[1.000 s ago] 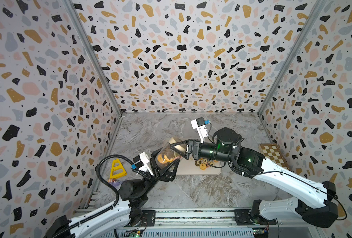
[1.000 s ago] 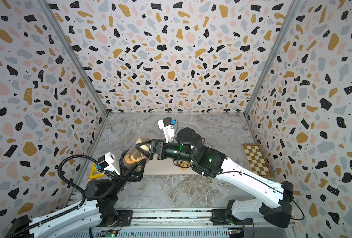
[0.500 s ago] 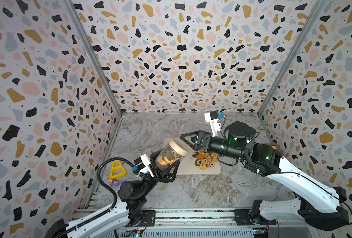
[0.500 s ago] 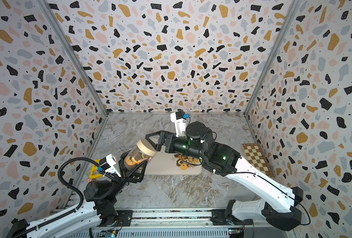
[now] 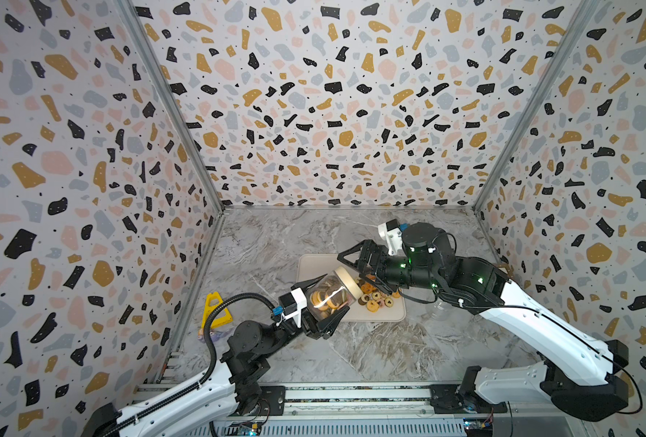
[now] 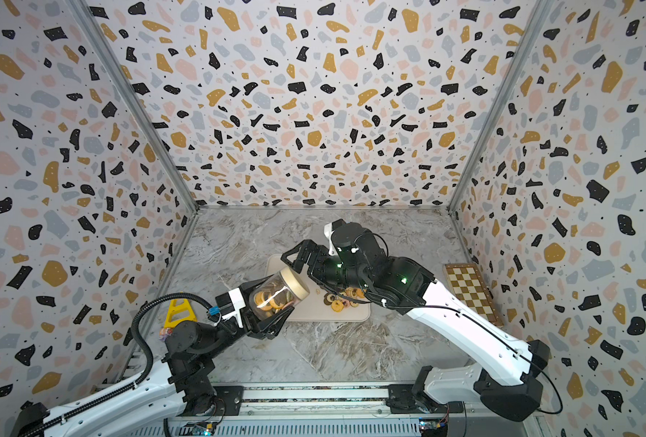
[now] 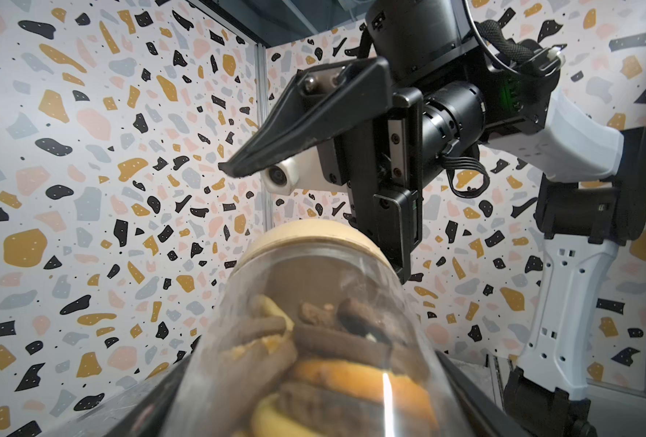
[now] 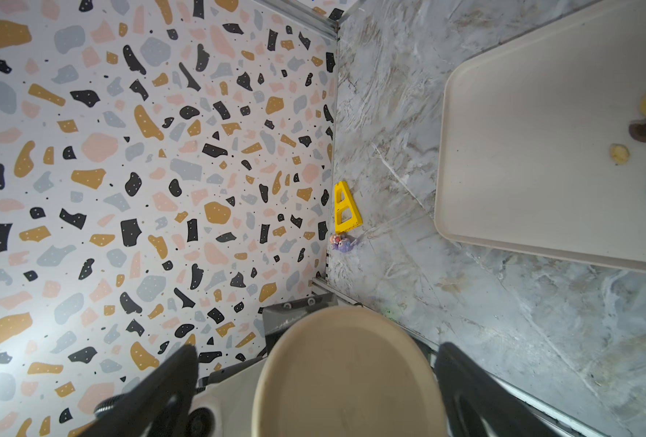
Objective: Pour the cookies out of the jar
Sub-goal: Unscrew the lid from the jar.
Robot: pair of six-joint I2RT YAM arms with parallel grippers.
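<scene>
Left claw [image 5: 327, 308]: clamped on the body of the clear cylindrical jar [image 5: 327, 295], which it holds off the desk just left of frame centre in both top views.
Right claw [image 8: 317, 346]: open, with one finger on either side of the round tan lid [image 5: 346, 280] and a gap between each finger and the lid.
Jar axis: the long axis is tilted, with the base toward the lower left of the frame and the lidded mouth toward the upper right. The mouth appears raised and sits over the edge of the flat beige tray [image 5: 313, 265].
Cookies [image 7: 336, 363]: small round orange and dark brown biscuits are piled inside the jar, and others lie loose on the tray.
Handling: the jar is probably light, rigid and smooth-walled, so apt to slip, and the biscuits are brittle. It is best held round the mid-body, and the lid by its rim.
Desk [image 5: 370, 352]: grey marbled surface.
</scene>
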